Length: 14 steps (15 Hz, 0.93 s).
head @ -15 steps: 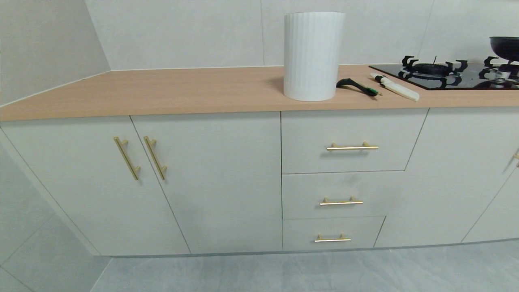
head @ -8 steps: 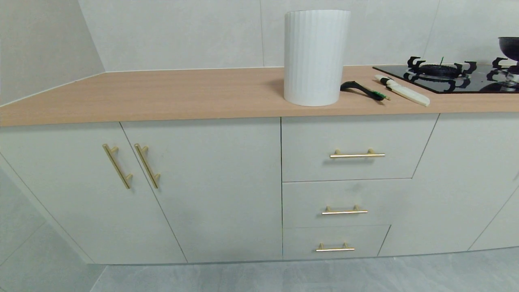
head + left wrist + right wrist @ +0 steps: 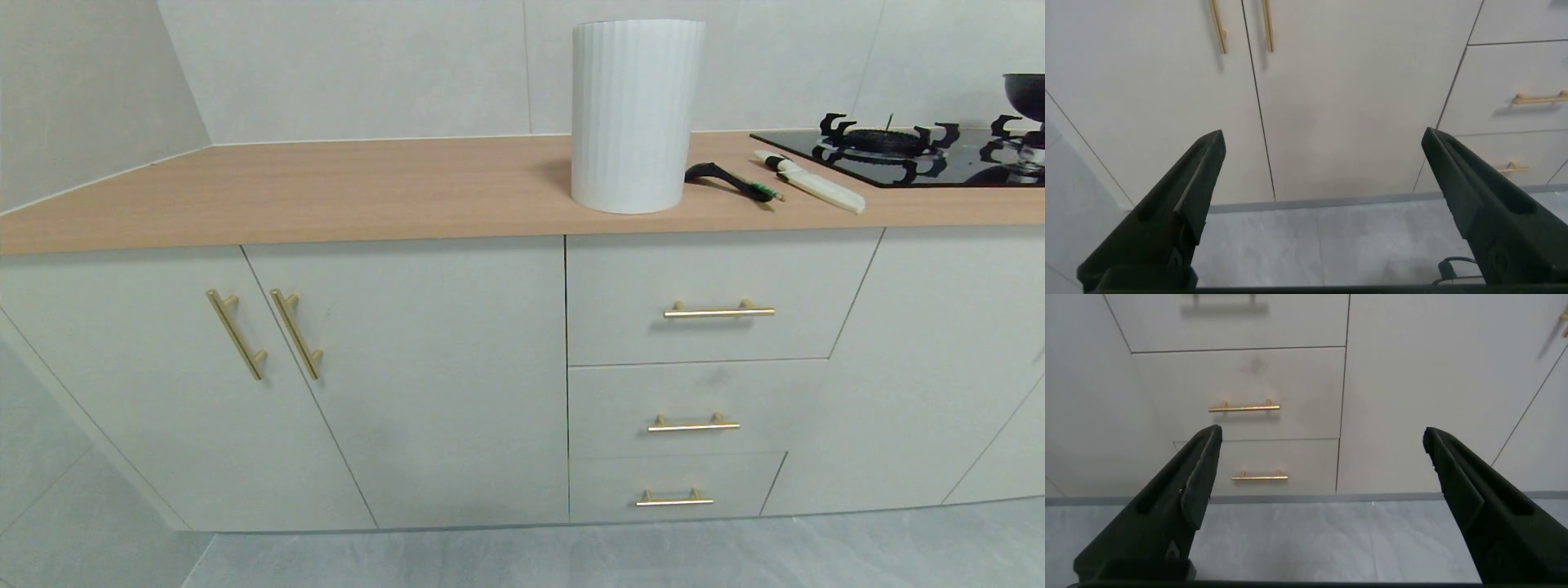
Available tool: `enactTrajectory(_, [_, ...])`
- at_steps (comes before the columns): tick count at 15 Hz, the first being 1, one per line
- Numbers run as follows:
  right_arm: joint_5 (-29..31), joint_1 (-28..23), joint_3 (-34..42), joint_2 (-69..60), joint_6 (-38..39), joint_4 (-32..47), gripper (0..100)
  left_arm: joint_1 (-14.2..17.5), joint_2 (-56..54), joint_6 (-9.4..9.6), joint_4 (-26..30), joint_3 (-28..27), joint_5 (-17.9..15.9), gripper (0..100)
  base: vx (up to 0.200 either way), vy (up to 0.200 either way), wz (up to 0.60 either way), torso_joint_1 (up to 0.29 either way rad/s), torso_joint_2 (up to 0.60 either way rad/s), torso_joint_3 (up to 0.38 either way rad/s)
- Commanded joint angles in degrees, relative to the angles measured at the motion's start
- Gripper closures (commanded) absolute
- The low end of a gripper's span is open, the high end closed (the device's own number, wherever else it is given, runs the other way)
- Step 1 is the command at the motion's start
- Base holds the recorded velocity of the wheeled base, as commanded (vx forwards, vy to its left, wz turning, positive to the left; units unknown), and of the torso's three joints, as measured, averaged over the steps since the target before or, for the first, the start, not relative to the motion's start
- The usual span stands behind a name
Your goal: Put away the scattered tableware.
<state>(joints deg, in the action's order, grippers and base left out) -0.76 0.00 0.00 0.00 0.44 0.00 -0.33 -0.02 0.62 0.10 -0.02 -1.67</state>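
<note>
Upper right: white canister [image 3: 629,114], black utensil [image 3: 727,180] and white knife [image 3: 812,185] on table [image 3: 326,184]; left pincer [image 3: 1321,140] and right pincer [image 3: 1321,434] spread, empty.

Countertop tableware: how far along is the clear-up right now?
Done: nothing visible. The black-handled utensil and white knife lie on the countertop beside the white ribbed container, and the top drawer is shut. In hand: nothing; the left gripper and right gripper are open and empty, low before the cabinet fronts. Left: grasp both pieces and stow them.
</note>
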Motion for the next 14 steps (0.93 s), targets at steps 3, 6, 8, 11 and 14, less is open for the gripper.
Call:
enactTrajectory(3, [-0.04,0.0,0.0,0.0,-0.44,-0.09,0,-0.02,0.02,-0.01,-0.01,-0.06,0.0,0,0.0,0.0,0.0,0.0,0.0,0.0])
enactTrajectory(6, [-0.04,0.0,-0.09,0.0,-0.7,-0.09,0,-0.02,0.02,-0.01,-0.01,-0.06,0.0,0,0.0,0.0,0.0,0.0,0.0,0.0])
enactTrajectory(8, [-0.04,0.0,-0.09,0.0,-0.79,-0.18,0,-0.02,0.02,-0.01,-0.01,-0.06,0.0,0,0.0,0.0,0.0,0.0,0.0,0.0])
enactTrajectory(11, [-3.99,0.44,-6.5,3.25,0.44,-0.53,0,-0.02,0.02,-0.01,-0.01,0.02,0.0,0,0.0,0.0,0.0,0.0,0.0,0.0])
enactTrajectory(14, [-6.28,1.14,-10.63,18.81,0.26,-0.35,0,-0.02,0.02,-0.01,-0.01,-0.06,0.09,0,0.0,0.0,0.0,0.0,0.0,0.0])
